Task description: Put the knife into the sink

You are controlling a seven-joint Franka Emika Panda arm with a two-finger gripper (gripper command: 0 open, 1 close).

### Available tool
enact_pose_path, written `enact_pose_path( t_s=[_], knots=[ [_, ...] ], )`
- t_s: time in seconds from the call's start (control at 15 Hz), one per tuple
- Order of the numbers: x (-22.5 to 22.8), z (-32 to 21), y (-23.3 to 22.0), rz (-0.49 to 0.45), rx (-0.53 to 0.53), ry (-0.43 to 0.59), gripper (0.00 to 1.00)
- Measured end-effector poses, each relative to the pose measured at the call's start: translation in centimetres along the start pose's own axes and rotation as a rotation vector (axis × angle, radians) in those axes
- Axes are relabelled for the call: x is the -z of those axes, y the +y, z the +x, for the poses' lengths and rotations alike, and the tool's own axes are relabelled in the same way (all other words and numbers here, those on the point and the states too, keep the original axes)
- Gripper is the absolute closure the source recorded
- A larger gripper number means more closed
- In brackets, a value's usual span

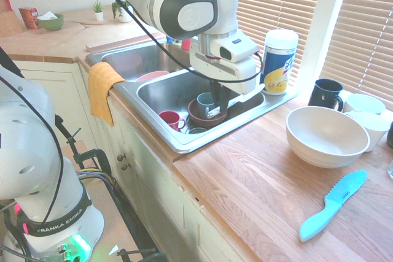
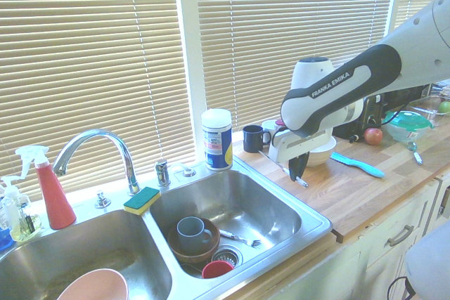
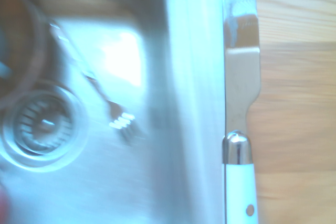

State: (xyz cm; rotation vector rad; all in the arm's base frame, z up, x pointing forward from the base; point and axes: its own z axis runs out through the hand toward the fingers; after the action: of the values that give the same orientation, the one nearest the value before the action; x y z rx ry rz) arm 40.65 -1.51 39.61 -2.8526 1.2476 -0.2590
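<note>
Gripper (image 2: 298,171) carrying the knife (image 2: 301,181) at the sink's (image 2: 320,226) rim.
Fingers are clamping the knife; it is hanging over the counter edge, at three o'clock from the drain (image 3: 43,125).

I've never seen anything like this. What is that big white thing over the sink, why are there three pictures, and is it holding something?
The white thing is a robot arm with a two-finger gripper at its end. Two pictures come from cameras standing in the kitchen, on opposite sides of the arm; the blurry third comes from a camera on its wrist. The gripper is shut on a knife with a white handle, held above the rim of the steel sink. In that basin sit a brown bowl holding a grey cup, a red cup and a fork. On the wooden counter lie a cream bowl and a turquoise knife.
</note>
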Motion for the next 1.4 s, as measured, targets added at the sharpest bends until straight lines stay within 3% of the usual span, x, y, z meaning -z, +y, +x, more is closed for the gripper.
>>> enact_pose_path(
  t_s=[0.53,1.0,1.4],
  knots=[
    [-4.7,-8.7,-8.0,0.014,-0.040,0.044,1.00],
    [-9.5,-10.9,-10.7,0.016,-0.045,0.055,1.00],
    [-13.6,-11.4,-11.7,0.072,0.002,0.036,1.00]
  ],
)
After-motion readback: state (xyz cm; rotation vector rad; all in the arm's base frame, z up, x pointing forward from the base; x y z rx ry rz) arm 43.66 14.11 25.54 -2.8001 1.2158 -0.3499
